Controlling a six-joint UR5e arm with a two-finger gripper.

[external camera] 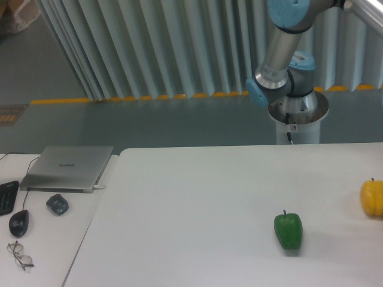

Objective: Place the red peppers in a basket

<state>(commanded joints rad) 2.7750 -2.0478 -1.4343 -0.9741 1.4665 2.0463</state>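
Searching for red pepper: none was visible, nor any basket.
Gripper: out of frame, opening unknown; places relative to it untellable.
Arm [286,54]: only base joints showed.
Green bell pepper [288,230], yellow bell pepper [372,198]: decoys on table [197,203].
Handling, judged: light, glossy, slippery; grip across lobes.

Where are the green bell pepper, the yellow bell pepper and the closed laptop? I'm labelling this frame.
Glossy green bell pepper [288,231]: fixed camera, body centre.
Glossy yellow bell pepper [372,198]: fixed camera, visible body at right edge.
Closed grey laptop [69,167]: fixed camera, lid centre.

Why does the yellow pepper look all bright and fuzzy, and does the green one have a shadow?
In the camera view, the yellow pepper glows soft and blurry at the right edge, partly cut off; the green pepper is sharper, with only a faint shadow on the white table.
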